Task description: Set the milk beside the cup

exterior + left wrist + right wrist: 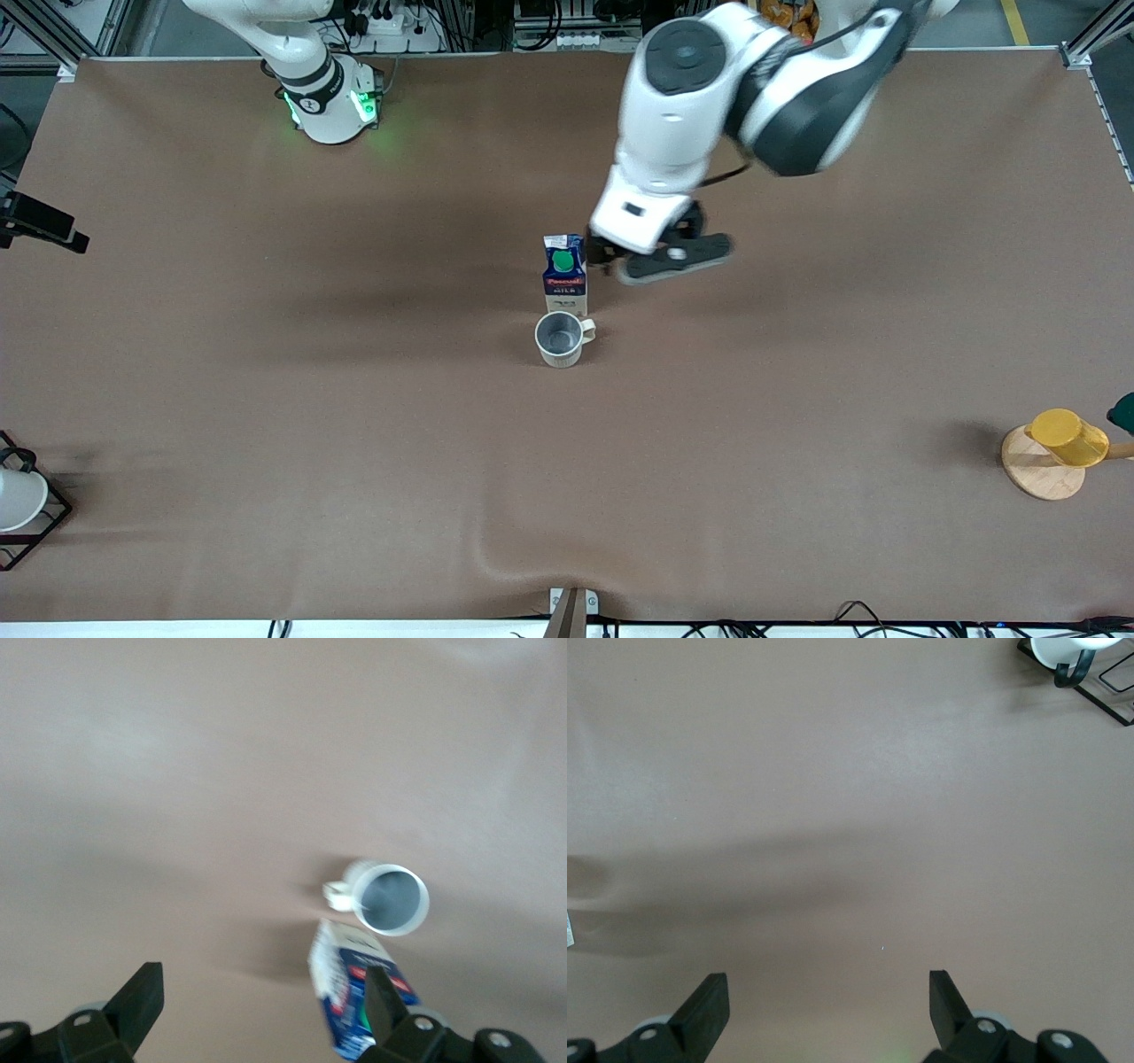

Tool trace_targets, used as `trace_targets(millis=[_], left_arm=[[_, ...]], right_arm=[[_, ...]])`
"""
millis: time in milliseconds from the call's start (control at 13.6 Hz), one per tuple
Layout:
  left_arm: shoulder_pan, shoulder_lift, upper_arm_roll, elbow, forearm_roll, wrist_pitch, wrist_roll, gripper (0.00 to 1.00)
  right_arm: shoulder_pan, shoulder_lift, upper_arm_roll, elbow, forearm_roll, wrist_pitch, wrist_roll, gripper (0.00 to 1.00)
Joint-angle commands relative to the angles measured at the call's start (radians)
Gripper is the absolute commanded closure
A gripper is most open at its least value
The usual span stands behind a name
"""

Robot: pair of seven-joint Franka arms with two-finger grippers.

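While the milk [564, 275] stands upright on the brown counter [266, 399], it is seen directly beside the cup [560, 338], the cup being the nearer of the two to the front camera. The two are so close that they appear to touch, though contact cannot be confirmed. The carton's round green cap and dark blue face are turned up toward the front camera, and the cup's small handle is pointed toward the left arm's end of the counter.

The left gripper [620, 261] is held just beside the carton, over the counter toward the left arm's end, and nothing is gripped by it. Its fingers [133, 1005] are spread wide in the left wrist view, where the milk [350, 992] is partly covered by one finger and the cup [390, 897] is shown with its grey interior open to view.

The right arm is kept waiting with its gripper at the left edge of the front view. The right gripper [824, 1010] is shown in its own wrist view with its fingers apart and empty, over bare counter.

A white cup in a black wire rack [22, 505] is set at the right arm's end of the counter, and a yellow cup [1067, 437] on a wooden disc [1036, 474] at the left arm's end, both well apart from the milk.
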Motion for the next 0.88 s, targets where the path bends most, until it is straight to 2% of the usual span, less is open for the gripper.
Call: trace_targets(millis=[0, 294, 514, 587, 734, 807], left_arm=[[0.081, -0.06, -0.005, -0.053, 0.029, -0.082, 0.085, 0.0], [0.159, -0.095, -0.008, -0.073, 0.029, -0.117, 0.118, 0.0], [0.262, -0.201, 0.001, -0.168, 0.005, -0.108, 0.312, 0.0], [0.274, -0.232, 0.052, -0.183, -0.045, -0.106, 0.41, 0.0], [0.251, -0.302, 0.212, -0.223, -0.173, -0.1, 0.64, 0.0], [0.247, -0.325, 0.272, -0.237, -0.199, -0.103, 0.761, 0.0]], right_arm=[[0.058, 0.007, -0.005, -0.006, -0.091, -0.004, 0.003, 0.0], [0.056, -0.024, -0.005, -0.039, -0.09, 0.025, 0.003, 0.0], [0.059, -0.022, -0.005, -0.033, -0.09, 0.037, 0.003, 0.0], [0.06, -0.024, -0.005, -0.033, -0.09, 0.034, 0.003, 0.0], [0.06, -0.028, -0.004, -0.033, -0.09, 0.028, 0.003, 0.0], [0.06, -0.038, -0.004, -0.033, -0.09, 0.029, 0.002, 0.0]])
